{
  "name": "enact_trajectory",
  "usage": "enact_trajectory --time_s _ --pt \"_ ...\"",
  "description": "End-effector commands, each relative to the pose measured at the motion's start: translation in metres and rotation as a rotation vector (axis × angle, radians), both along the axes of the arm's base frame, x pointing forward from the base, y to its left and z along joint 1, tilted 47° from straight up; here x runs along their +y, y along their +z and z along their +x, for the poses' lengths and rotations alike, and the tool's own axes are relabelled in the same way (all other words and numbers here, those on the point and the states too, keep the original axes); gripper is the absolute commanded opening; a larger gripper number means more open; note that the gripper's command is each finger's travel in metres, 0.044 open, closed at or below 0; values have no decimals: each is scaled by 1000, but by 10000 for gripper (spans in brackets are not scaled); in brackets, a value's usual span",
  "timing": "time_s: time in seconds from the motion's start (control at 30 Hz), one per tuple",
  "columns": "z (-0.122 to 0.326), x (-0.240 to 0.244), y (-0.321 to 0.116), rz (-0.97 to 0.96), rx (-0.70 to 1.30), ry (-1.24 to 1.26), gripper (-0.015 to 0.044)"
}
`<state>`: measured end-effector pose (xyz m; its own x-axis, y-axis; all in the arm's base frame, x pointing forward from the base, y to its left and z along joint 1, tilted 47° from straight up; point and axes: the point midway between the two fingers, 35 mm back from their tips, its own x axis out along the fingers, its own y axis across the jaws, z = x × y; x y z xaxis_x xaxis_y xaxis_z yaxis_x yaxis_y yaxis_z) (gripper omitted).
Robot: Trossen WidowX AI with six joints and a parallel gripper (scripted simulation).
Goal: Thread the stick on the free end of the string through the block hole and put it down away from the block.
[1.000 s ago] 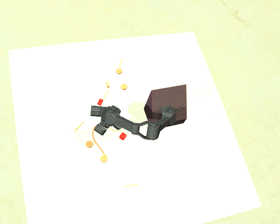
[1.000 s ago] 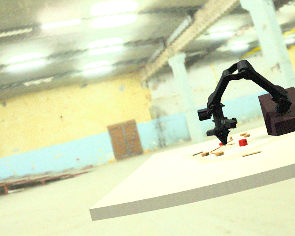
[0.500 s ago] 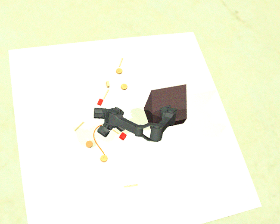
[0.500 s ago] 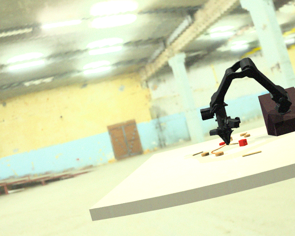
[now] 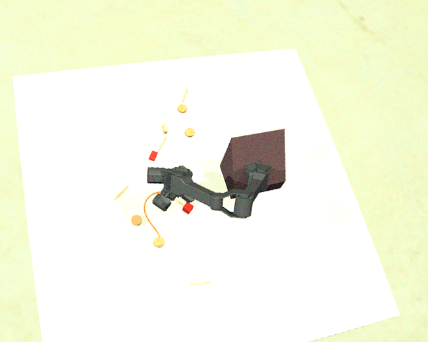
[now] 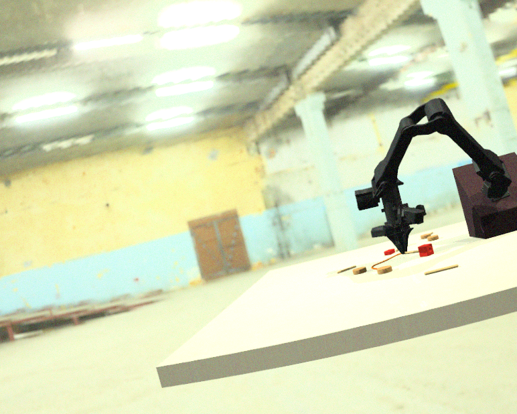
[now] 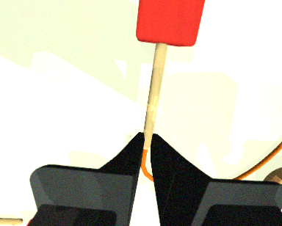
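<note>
The gripper (image 5: 174,198) (image 6: 404,252) (image 7: 147,138) is clamped on the stick (image 5: 180,202) (image 6: 411,251) (image 7: 156,84) at its string end, its far end at the red block (image 5: 187,208) (image 6: 425,250) (image 7: 169,22), inward of the tabletop's left edge from above. Picked up, then; threading seems begun, depth unclear. Pull-through and putting down remain.

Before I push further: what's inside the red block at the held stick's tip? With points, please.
The thin wooden stick's (image 5: 180,202) (image 7: 156,82) far end meets the near face of the red block (image 5: 187,208) (image 6: 425,250) (image 7: 169,22); whether any of it is inside cannot be seen.
</note>
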<state>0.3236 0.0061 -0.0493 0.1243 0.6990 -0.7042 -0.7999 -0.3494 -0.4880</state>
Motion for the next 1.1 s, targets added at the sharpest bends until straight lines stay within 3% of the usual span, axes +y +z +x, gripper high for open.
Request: enact_trajectory --time_s 0.0,1.07 --pt "-5 4 3 3 3 -1 0" --pt "-29 29 25 3 4 -2 0"
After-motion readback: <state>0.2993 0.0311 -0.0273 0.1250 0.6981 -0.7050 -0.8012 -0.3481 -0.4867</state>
